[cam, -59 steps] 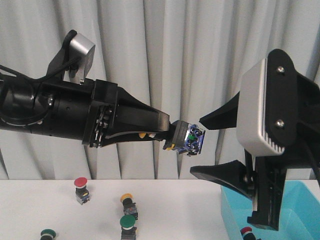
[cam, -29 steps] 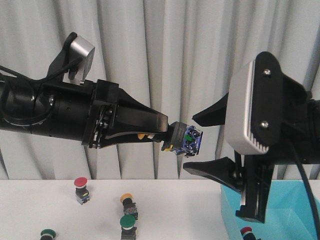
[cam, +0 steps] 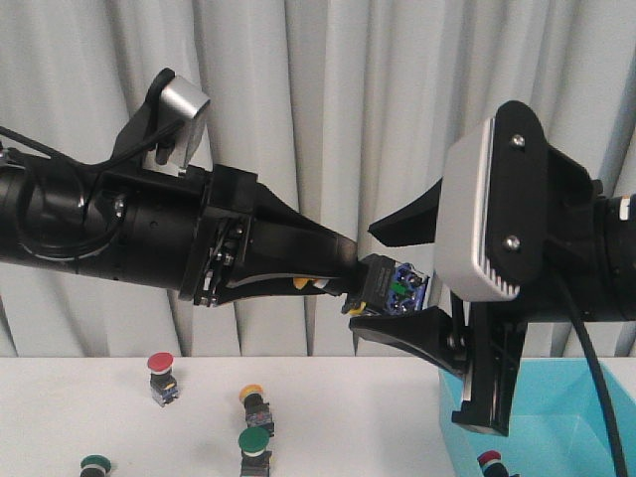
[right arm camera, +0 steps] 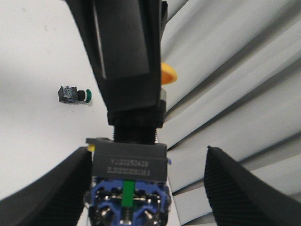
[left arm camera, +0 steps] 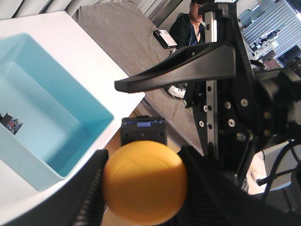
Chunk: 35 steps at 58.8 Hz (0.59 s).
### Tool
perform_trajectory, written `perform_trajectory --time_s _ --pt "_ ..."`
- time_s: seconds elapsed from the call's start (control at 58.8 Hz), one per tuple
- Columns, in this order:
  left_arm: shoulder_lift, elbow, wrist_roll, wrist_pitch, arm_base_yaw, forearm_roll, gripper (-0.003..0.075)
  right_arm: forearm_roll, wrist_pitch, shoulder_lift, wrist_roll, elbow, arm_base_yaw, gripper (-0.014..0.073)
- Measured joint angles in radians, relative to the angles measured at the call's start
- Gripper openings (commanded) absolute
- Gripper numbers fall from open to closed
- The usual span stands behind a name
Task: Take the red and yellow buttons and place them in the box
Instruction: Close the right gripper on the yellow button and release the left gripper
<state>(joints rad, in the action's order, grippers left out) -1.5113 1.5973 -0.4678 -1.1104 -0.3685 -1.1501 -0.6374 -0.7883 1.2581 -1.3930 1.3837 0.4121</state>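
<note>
Front view shows the left tool [cam: 343, 281] pinching a yellow button [cam: 393, 288] between the right tool's [cam: 393, 273] spread fingers. One red button [cam: 489, 460] lies in the box [cam: 596, 417]; a red [cam: 161, 376] and a yellow [cam: 254, 405] wait on the desk [cam: 60, 417].

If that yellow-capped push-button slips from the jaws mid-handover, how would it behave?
The yellow-capped push-button looks rigid, so it should not bend. Its round domed cap may be slippery to pinch and apt to roll. The boxy black body would probably stop it; the table's buttons stand upright.

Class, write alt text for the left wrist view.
A yellow button is clamped between the left gripper fingers, while the open right gripper reaches in beyond it. The light blue box sits to one side.
</note>
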Motion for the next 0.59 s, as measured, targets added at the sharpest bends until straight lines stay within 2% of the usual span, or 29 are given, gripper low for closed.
perform_trajectory --time_s 0.119,0.153,0.255,0.408,0.476,0.595 --pt "0.000 0.000 0.001 0.001 0.000 0.001 0.0024 0.000 0.000 0.000 0.000 -0.001 0.000 0.0360" --pt "0.000 0.000 0.001 0.002 0.000 -0.002 0.0024 0.000 0.000 0.000 0.000 -0.001 0.000 0.0295" --pt "0.000 0.000 0.001 0.009 0.000 -0.022 0.0026 0.000 -0.002 0.000 0.004 -0.001 0.000 0.0172" --pt "0.000 0.000 0.001 0.016 0.000 -0.036 0.0033 -0.007 -0.003 0.000 0.007 -0.001 0.000 0.0022" --pt "0.000 0.000 0.001 0.016 0.000 -0.036 0.0044 -0.010 -0.003 0.000 0.007 -0.001 0.000 -0.0013" --pt "0.000 0.000 0.001 0.015 0.000 -0.037 0.0095 -0.011 -0.009 0.000 0.008 -0.001 0.000 -0.0008"
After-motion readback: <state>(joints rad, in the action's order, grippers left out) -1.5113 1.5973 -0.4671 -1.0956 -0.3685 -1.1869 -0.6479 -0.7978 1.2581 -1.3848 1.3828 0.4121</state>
